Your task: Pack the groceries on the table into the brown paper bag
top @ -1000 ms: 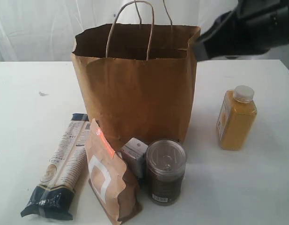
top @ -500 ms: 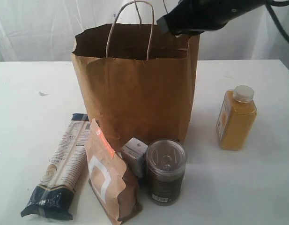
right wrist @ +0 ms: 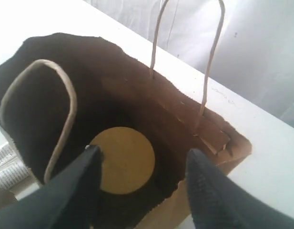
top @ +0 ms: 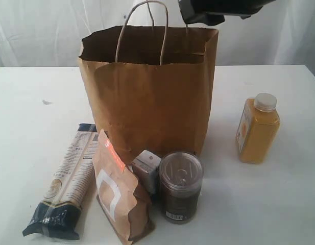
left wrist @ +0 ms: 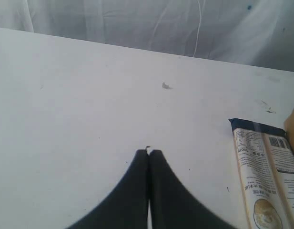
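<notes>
The brown paper bag (top: 147,102) stands open at the middle of the table (top: 34,112). My right gripper (right wrist: 144,152) hangs over its mouth, open, its fingers wider apart than the yellow lid of the jar (right wrist: 123,160) lying deep inside the bag. In front of the bag are the pasta packet (top: 68,189), the brown-orange pouch (top: 119,194), the small carton (top: 147,168) and the pull-tab can (top: 181,186). The yellow juice bottle (top: 257,130) stands to the right. My left gripper (left wrist: 149,151) is shut and empty over bare table, near the pasta packet (left wrist: 263,176).
The bag's twisted paper handles (right wrist: 61,95) stand up at the rim, one close to my right gripper's finger. The right arm (top: 218,9) shows dark at the top of the exterior view. White curtains hang behind the table.
The right arm has swung left from beside the bag's right edge to above its mouth, then risen a little. The groceries on the table have not moved.
</notes>
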Robot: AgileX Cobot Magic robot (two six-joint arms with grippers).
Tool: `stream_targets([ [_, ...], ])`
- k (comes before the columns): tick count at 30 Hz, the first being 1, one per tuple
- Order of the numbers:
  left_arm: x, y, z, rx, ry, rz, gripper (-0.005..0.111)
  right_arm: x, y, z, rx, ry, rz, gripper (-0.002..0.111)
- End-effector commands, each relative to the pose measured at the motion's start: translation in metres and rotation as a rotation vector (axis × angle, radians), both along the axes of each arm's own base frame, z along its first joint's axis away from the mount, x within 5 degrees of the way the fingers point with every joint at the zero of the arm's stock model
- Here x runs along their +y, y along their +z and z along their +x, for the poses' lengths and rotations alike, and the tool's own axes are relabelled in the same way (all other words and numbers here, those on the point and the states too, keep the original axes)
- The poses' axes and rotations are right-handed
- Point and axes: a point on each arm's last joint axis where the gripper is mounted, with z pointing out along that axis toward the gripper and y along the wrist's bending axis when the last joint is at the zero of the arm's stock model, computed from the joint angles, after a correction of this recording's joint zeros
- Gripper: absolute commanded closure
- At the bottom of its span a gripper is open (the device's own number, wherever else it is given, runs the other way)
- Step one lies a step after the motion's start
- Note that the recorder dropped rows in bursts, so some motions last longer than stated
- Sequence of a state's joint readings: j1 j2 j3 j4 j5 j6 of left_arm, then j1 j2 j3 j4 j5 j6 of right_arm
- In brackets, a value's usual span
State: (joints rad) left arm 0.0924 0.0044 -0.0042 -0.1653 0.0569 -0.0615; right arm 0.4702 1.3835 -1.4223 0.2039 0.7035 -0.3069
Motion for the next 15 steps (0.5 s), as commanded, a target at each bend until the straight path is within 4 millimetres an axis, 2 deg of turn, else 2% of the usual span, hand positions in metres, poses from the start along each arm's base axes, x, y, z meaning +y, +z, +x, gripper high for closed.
stream_targets([
  [1, 0.000, -0.001, 0.000, -0.003, -0.006, -0.004, 0.107, -0.014, 0.020, -0.025, -0.033, 0.009, -0.016, 0.058],
  [8, 0.000, -0.001, 0.000, -0.003, -0.006, -0.004, 0.107, -0.040, 0.022, -0.073, -0.073, 0.005, -0.020, 0.058],
  [12, 0.000, -0.001, 0.000, -0.003, -0.006, -0.004, 0.107, -0.055, 0.013, -0.104, -0.087, 0.005, -0.013, 0.058],
  [15, 0.000, -0.001, 0.000, -0.003, -0.006, -0.004, 0.107, -0.067, -0.002, -0.128, -0.085, 0.004, -0.012, 0.058],
])
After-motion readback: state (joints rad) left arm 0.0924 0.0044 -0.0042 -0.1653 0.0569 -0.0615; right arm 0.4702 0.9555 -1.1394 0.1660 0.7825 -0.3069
